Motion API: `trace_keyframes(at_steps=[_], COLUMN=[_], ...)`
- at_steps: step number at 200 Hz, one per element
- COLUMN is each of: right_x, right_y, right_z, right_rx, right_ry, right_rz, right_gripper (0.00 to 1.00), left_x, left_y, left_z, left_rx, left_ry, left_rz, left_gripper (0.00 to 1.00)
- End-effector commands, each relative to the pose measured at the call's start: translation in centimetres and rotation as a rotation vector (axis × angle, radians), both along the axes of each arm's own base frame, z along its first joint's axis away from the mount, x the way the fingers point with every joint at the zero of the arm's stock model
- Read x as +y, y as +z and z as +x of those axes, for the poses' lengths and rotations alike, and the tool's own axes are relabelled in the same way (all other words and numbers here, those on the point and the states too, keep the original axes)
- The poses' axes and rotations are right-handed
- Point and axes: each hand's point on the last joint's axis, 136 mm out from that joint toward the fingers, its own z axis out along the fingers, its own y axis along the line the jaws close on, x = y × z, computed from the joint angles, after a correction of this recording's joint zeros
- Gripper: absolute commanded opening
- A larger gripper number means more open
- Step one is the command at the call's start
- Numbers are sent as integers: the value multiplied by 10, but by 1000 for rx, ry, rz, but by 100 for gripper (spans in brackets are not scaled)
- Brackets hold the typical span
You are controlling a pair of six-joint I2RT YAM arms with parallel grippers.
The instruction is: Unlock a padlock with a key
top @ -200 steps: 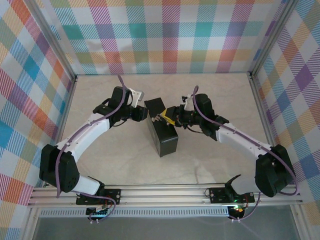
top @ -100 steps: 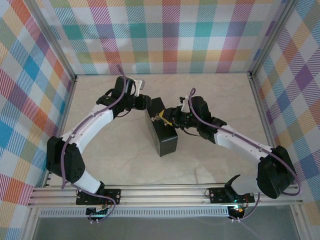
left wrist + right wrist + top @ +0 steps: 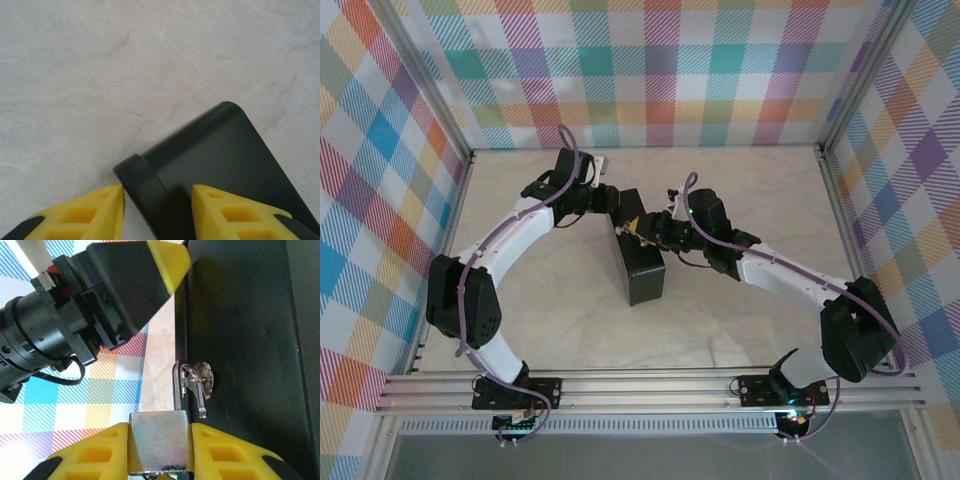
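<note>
– While the right claw (image 3: 160, 430) pinches the padlock (image 3: 159, 445), hanging on the side of the box (image 3: 240, 340), what's the left claw (image 3: 157, 192) doing?
– Closing around the box rim to hold it steady; I think the open padlock must come off next; gently.

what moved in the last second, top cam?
The left gripper edged toward the far wall and the right gripper to the left; the box turned, near end swinging left. Unchanged: right clamped on the padlock, left astride the box's far end.
</note>
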Motion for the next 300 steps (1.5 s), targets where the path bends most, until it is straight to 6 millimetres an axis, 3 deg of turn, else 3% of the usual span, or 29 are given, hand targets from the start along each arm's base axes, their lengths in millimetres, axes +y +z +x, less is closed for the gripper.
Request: trace_keyframes(at_steps=[1,56,157,187,225,238,253,271,300], right_x=[7,25,43,50,57,56,54,50,45], right_y=[-8,-11,-20,-10,5,2,-6,-18,-28], right_z=[-1,-16,-33,-35,-55,-55,-41,-17,8], right_rx=[-66,-240,-373,-397,-516,-528,-494,-395,-259], right_ry=[78,349,671,711,779,773,691,526,266], right_rz=[-75,-152,-190,-177,-153,-167,-229,-296,-244], right_gripper=[19,19,19,18,19,19,16,12,11], left_x=[-3,-2,-6,-6,-7,-7,-8,-9,-12], left_y=[-8,-7,-19,-23,-27,-26,-23,-18,-20], left_z=[-6,-6,-15,-15,-18,-18,-19,-20,-23], left_rx=[31,41,91,102,122,124,125,123,136], left_ry=[-31,-45,-68,-64,-64,-65,-67,-67,-69], left_rz=[-2,-19,-34,-32,-39,-44,-52,-65,-86], left_gripper=[38,37,32,31,30,29,29,29,28])
